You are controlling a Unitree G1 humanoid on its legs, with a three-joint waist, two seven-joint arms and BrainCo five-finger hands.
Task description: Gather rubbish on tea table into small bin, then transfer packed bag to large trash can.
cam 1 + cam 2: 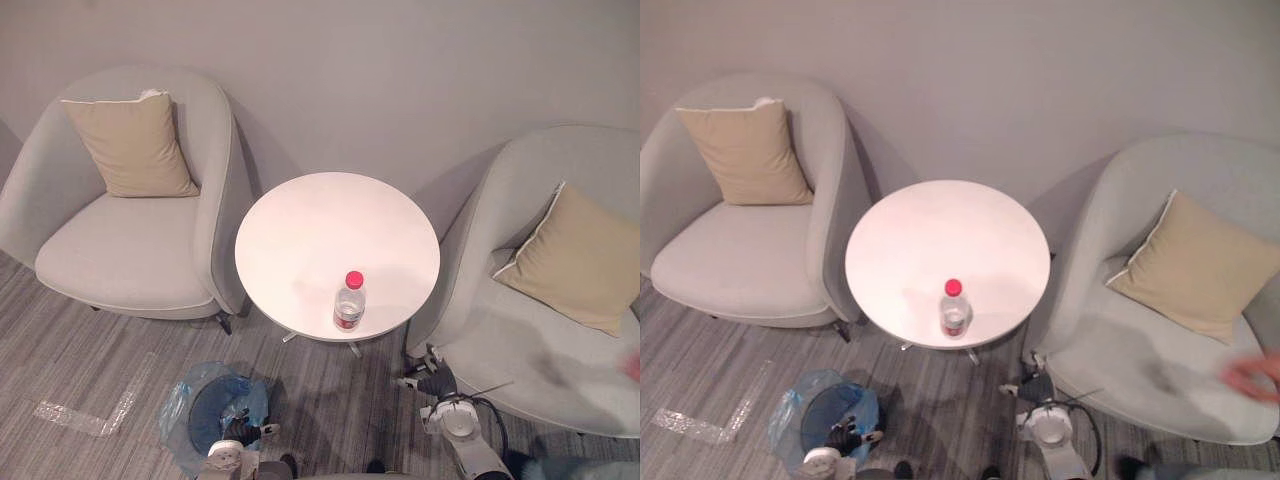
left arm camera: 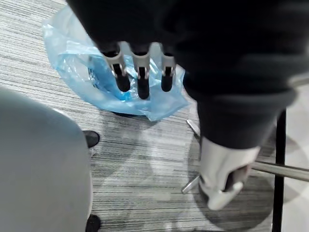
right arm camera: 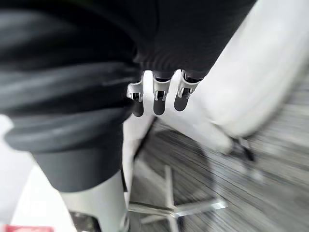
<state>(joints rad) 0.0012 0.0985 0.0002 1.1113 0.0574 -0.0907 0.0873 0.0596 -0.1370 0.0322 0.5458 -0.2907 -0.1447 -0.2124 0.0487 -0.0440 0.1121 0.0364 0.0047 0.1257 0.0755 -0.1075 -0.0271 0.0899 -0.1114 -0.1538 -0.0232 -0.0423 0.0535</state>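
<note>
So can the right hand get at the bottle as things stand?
Probably yes: the bottle stands alone near the table's front edge. The right hand hangs open and empty below the rim, so it must rise first.

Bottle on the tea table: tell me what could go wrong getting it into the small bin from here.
1. The bottle stands upright near the front edge of the round table; a clumsy reach could knock it to the floor.
2. The blue bag lining the small bin lies loose and crumpled, so a dropped bottle might snag or miss.
3. A person's hand shows blurred over the right armchair, close to the robot's right side.
</note>
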